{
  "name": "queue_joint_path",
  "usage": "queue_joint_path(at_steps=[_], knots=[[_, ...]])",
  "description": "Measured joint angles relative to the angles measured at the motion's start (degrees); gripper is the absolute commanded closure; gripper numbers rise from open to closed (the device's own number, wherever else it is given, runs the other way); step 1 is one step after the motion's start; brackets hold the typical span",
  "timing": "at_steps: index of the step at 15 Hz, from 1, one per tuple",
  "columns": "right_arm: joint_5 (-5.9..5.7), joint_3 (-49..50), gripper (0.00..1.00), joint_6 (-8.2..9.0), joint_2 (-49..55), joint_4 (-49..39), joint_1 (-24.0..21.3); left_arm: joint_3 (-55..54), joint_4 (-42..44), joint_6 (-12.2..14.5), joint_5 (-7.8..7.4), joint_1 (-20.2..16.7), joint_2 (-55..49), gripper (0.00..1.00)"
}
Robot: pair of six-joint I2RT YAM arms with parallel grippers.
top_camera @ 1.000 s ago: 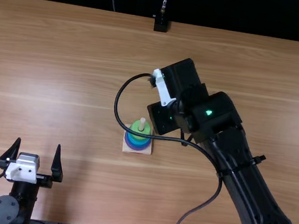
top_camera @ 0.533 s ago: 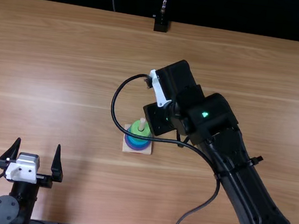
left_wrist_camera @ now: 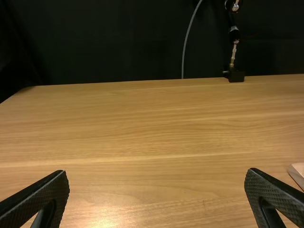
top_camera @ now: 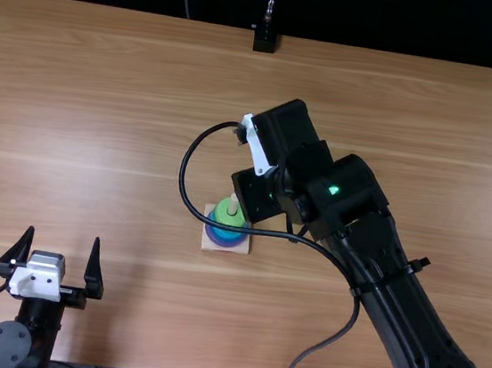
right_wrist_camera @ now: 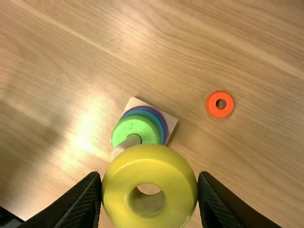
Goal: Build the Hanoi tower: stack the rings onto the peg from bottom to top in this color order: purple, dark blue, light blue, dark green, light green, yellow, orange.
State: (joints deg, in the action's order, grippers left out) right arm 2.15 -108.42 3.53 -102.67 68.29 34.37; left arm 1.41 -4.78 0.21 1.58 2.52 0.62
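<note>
The right gripper (top_camera: 245,179), mostly hidden under its own arm in the top view, is just beyond and beside the peg. In the right wrist view the right gripper (right_wrist_camera: 149,190) is shut on the yellow ring (right_wrist_camera: 114,190), held above the table near the peg (right_wrist_camera: 127,144). A light green ring (right_wrist_camera: 124,124) tops the stack, with blue and purple rings (right_wrist_camera: 164,129) below, on the square wooden base (top_camera: 220,246). An orange ring (right_wrist_camera: 210,108) lies flat on the table apart from the base. The left gripper (top_camera: 59,262) stands open; its fingers also frame bare wood in the left wrist view (left_wrist_camera: 159,190).
A black cable (top_camera: 311,240) loops from the right arm across the stack in the top view. A small black stand (top_camera: 264,40) is at the table's far edge. The wooden table (top_camera: 100,130) stretches around the base.
The right arm has shifted slightly left, and its wrist is now closer to the peg. The left arm and the stack have kept still.
</note>
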Motion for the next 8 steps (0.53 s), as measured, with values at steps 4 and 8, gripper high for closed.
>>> queue_joint_path(at_steps=[4,8], knots=[[0.00,0.0,1.00,0.02,0.0,-0.7,0.9,0.0,0.0,0.0,-0.02,0.0,0.0,0.00],[0.02,0.0,1.00,0.04,0.0,-1.4,0.9,0.0,0.0,0.0,-0.04,0.0,0.0,0.00]])
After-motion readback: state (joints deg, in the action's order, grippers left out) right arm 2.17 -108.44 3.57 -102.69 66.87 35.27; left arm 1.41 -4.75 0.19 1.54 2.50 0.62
